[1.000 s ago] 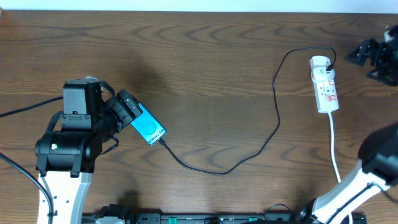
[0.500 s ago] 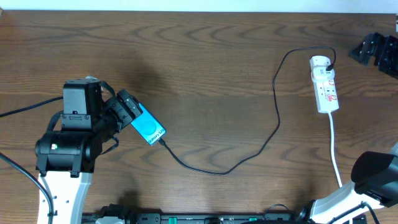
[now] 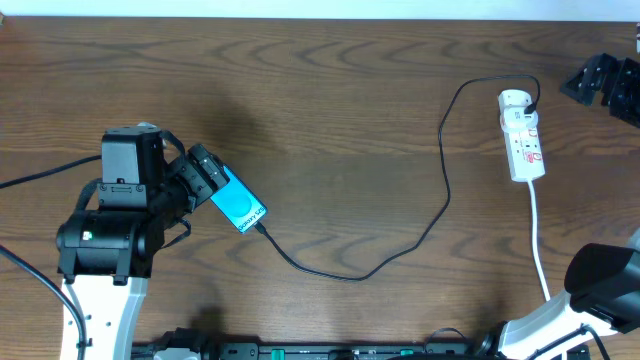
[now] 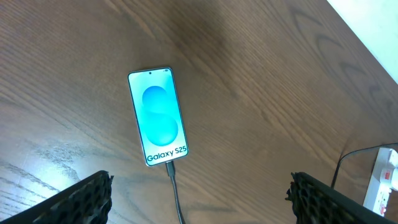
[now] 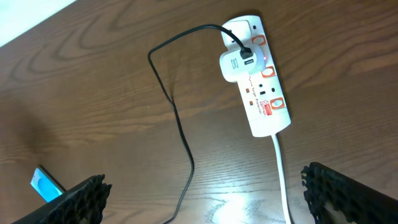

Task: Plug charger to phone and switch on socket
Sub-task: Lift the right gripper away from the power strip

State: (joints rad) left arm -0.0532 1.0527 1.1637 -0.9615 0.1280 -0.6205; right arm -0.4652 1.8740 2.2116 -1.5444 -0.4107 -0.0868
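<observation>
phone (image 4: 157, 118): cyan screen | charger (image 4: 175, 193): black | socket (image 5: 258, 78): white, red

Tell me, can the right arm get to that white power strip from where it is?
Probably yes. The right gripper hangs open close by, facing the socket, with nothing between them. The charger cable leaves from the strip's far end and trails off to one side.

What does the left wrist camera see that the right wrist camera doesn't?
Only the left wrist view shows the whole phone with its lettering, and the charger tip at its bottom edge. Only the right wrist view shows the whole socket, its white adapter and white cord. Both show the charger's cable, the wooden table and part of phone and socket.
</observation>
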